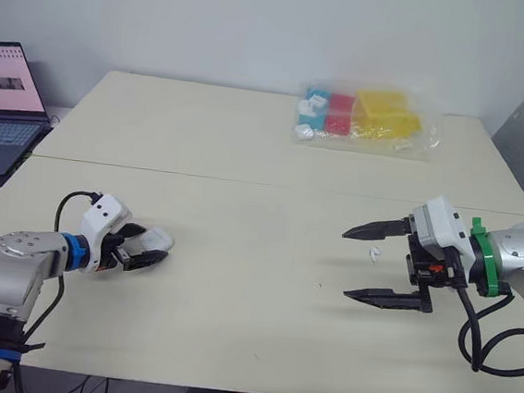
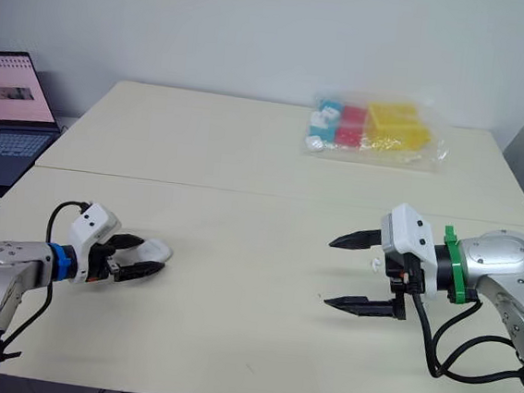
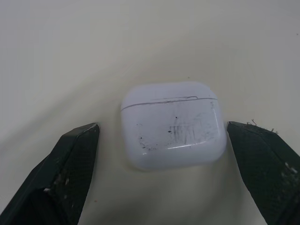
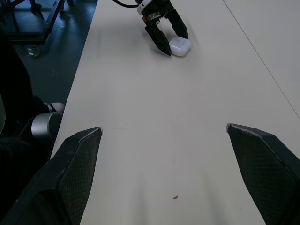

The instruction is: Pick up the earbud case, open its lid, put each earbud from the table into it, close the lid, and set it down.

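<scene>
Our left gripper sits nearest, low over the table at its near left, with its 2 fingers spread apart. The earbud case lies flat between them, and the left wrist view shows a gap on each side, so nothing is gripped yet. Its lid is shut; we can see the seam running across the end farther from the wrist.

Our right gripper hovers over the right side of the table, well apart from the case, jaws wide open and empty. 1 small white earbud lies just beside its upper finger. We cannot make out a 2nd.

We see 3 risks here:

- The case is smooth and rounded, so an uneven squeeze may make it skid or pop out along the table.
- If the fingers land across the seam, we judge they would clamp the lid shut and block opening.
- The earbud is tiny and light, so a careless sweep of the right fingers could flick it away.

A laptop and a bag of coloured blocks sit far off.
</scene>
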### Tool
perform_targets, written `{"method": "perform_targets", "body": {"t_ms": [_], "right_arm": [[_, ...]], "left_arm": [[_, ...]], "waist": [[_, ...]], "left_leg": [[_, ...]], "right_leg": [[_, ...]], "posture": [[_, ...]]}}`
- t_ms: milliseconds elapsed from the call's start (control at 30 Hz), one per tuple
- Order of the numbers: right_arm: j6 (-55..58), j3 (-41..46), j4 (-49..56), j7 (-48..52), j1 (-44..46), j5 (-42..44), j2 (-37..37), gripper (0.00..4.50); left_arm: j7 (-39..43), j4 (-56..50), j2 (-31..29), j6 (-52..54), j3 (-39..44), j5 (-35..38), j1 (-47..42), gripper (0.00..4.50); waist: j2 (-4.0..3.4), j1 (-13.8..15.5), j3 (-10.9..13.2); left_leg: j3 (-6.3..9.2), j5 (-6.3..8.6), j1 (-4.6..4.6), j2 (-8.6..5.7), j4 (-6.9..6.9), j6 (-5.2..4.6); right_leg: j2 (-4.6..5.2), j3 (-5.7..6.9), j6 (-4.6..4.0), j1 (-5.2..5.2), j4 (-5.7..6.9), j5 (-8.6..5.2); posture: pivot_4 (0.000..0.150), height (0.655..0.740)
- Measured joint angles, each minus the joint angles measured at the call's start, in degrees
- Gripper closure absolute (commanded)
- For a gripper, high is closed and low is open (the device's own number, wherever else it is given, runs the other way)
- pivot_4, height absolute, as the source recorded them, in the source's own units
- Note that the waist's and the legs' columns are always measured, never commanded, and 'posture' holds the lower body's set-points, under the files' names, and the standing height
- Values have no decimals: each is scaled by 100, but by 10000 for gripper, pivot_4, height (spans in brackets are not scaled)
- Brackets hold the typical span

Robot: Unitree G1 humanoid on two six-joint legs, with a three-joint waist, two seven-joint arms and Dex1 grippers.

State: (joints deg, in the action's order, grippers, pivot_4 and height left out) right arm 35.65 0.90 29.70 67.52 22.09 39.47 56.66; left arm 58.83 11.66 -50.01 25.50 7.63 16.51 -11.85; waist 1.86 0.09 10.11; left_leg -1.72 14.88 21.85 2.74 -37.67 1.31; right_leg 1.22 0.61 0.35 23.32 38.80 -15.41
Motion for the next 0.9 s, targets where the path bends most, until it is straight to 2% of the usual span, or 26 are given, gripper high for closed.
{"method": "perform_targets", "body": {"t_ms": [67, 200, 600, 733, 900], "right_arm": [[-2, 0, 0, -1, 0, 0, -8, 0], [-11, -5, 1, -2, -2, -5, -48, 0], [58, 84, 63, -305, -197, -43, -72, 0], [553, 289, 124, -770, -279, 52, -31, 0], [1427, 501, 209, -1557, -215, 698, -346, 0]], "left_arm": [[15, 10, -3, -46, -30, -38, 1, 5928], [79, 34, -9, -162, -79, -132, 8, 17174], [455, -34, 15, -506, -194, -175, 39, 17257], [722, -877, 543, -726, -609, 30, 208, 17257], [614, -1719, 1144, -941, -1083, 74, -36, 17257]], "waist": [[0, -3, 0], [-2, -8, -1], [-2, -1, -1], [3, 33, 3], [6, 24, 6]], "left_leg": [[0, 0, 1, 2, -13, 0], [-3, 0, 0, 2, -22, 0], [-3, 1, 6, -1, -20, 0], [-2, 1, 17, -5, -24, 0], [6, 1, 17, 3, -23, 0]], "right_leg": [[1, -1, 0, 0, 6, -1], [2, -5, 2, -1, 9, 1], [7, -4, 1, 0, 5, -1], [17, -3, 1, 2, 1, 3], [0, -2, 3, 3, 4, 1]], "posture": [[1500, 7378], [1500, 7378], [1500, 7378], [1500, 7378], [1500, 7378]]}}
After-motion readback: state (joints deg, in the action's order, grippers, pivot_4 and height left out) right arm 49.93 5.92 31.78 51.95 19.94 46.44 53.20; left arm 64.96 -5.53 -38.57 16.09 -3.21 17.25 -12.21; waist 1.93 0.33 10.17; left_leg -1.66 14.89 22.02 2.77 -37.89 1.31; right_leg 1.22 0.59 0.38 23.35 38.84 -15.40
